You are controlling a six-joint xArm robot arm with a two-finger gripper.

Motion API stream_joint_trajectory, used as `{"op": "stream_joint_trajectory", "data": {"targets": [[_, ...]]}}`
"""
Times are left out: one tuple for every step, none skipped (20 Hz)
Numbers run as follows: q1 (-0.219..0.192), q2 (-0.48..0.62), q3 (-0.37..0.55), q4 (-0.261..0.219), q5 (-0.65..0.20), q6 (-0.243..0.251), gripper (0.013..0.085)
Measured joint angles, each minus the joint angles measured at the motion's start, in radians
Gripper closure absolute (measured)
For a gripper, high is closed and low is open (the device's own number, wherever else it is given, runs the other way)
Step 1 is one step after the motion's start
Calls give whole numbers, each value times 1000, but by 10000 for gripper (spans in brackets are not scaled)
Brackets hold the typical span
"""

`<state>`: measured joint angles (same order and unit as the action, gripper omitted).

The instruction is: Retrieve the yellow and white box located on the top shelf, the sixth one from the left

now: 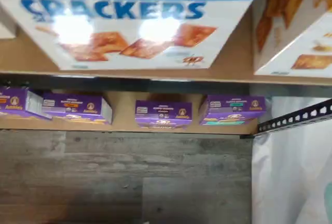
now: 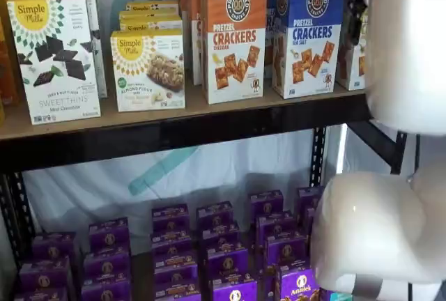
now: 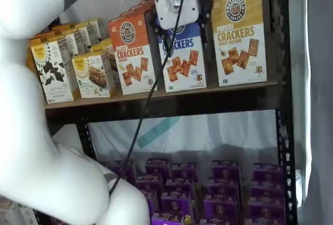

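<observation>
Approach under way: the gripper (image 3: pixel 167 41), its jaws spread and empty, hung before the blue-topped pretzel crackers box (image 3: pixel 184 61) on the top shelf (image 3: pixel 171 102). The yellow and white box (image 3: pixel 238 37) stood just beside, toward the rack's right upright. Reaching it likely called for a sideways shift before closing in.

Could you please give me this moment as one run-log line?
phase: approach | gripper: open, empty, before blue-topped box | target: yellow and white box untouched on top shelf

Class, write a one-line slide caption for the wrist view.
Looking down past the blue-topped pretzel crackers box on the top shelf to purple boxes below.
</observation>
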<state>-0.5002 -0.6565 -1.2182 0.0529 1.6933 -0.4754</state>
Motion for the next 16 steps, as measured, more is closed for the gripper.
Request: {"op": "stream_joint_trajectory", "data": {"targets": [[-13, 9, -7, 5, -5, -12, 130], [-29, 23, -18, 10, -10, -27, 130], [-40, 33, -27, 13, -12, -38, 130], [-47, 39, -32, 14, -15, -45, 130], [-58, 48, -40, 15, -19, -56, 130], [-65, 54, -44, 18, -21, -63, 130], [-76, 61, -51, 23, -25, -73, 130], [-84, 66, -55, 26, -29, -80, 130], [-96, 75, -63, 32, -32, -90, 130], [-105, 81, -68, 39, -35, -99, 130], [-112, 86, -73, 45, -36, -105, 130], [-122, 93, -80, 53, -32, -113, 130], [-128, 99, -86, 57, -30, -119, 130], [-136, 105, -93, 62, -27, -126, 130], [-142, 107, -96, 67, -28, -132, 130], [-147, 110, -99, 69, -28, -137, 130]]}}
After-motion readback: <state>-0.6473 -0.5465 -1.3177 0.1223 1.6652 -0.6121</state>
